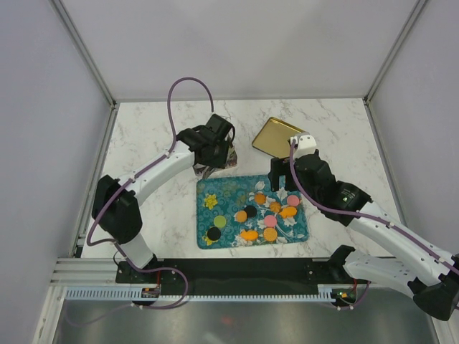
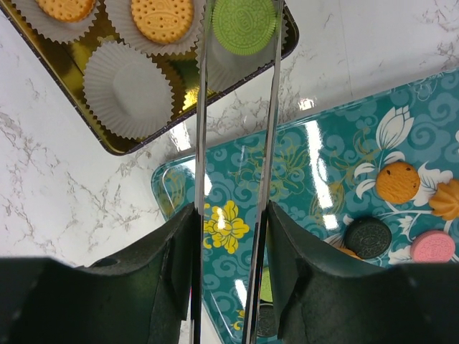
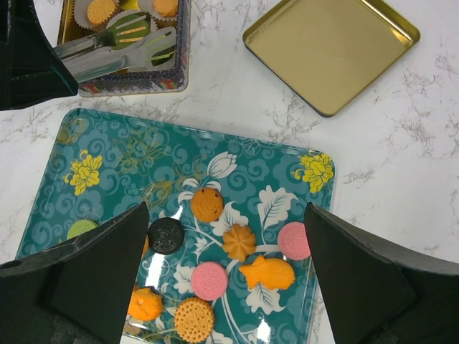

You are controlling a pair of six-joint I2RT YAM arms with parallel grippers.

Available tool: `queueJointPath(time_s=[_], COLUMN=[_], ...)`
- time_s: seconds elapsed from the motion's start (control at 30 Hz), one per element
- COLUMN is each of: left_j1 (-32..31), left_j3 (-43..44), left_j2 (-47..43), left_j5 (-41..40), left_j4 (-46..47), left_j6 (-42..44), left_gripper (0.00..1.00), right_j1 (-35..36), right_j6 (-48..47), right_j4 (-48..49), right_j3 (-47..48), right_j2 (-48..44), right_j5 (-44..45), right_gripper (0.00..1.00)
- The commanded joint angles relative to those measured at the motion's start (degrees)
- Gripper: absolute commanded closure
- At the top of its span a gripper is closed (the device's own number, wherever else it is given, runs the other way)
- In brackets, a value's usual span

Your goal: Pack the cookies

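Note:
Several cookies, orange (image 1: 270, 233), pink (image 1: 293, 200), black (image 1: 214, 233) and green (image 1: 220, 221), lie on the teal tray (image 1: 229, 190). My left gripper (image 1: 215, 147) is shut on metal tongs (image 2: 201, 107). The tong tips hold a green cookie (image 2: 244, 25) over a paper cup in the gold tin (image 2: 122, 147). Two orange cookies (image 2: 162, 18) sit in cups beside it, and one cup (image 2: 129, 89) is empty. My right gripper (image 3: 224, 215) is open and empty above the tray's cookies: orange (image 3: 206, 204), black (image 3: 166, 235), pink (image 3: 209, 279).
The tin's gold lid (image 1: 276, 136) lies upside down on the marble table behind the tray; it also shows in the right wrist view (image 3: 330, 46). The tin (image 3: 125, 46) stands just behind the tray's far left corner. White walls enclose the table.

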Motion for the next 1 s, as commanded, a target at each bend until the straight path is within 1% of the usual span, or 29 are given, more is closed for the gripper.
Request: queueJointPath(time_s=[0.0,0.4,0.47,0.7,0.9,0.97], left_j1=[0.4,0.75,0.75,0.75,0.75,0.67], left_j3=[2.3,1.07,0.9,0.81,1.33,1.34], left_j2=[0.35,0.87,0.79,0.52,-2.2,-4.39], left_j5=[-0.37,-0.54,-0.37,-0.02,0.68,1.39], left_j4=[2.38,2.91,2.91,2.91,2.74,2.74], left_j6=[2.26,2.43,2.43,2.52,2.87,2.87], left_gripper=[0.52,0.49,0.46,0.44,0.45,0.44], right_j1=[-0.06,-0.15,-0.15,-0.06,-0.06,-0.15], right_j6=[0.07,0.16,0.16,0.42,0.42,0.25], right_j4=[0.22,-0.13,-0.14,-0.14,-0.14,-0.14], right_j3=[-0.13,0.31,0.22,0.14,0.22,0.31], right_j2=[-1.1,-1.37,-1.37,-1.63,-1.28,-1.19], right_j5=[0.21,-0.06,-0.14,-0.14,-0.14,-0.06], right_gripper=[0.02,0.02,0.02,0.02,0.02,0.02])
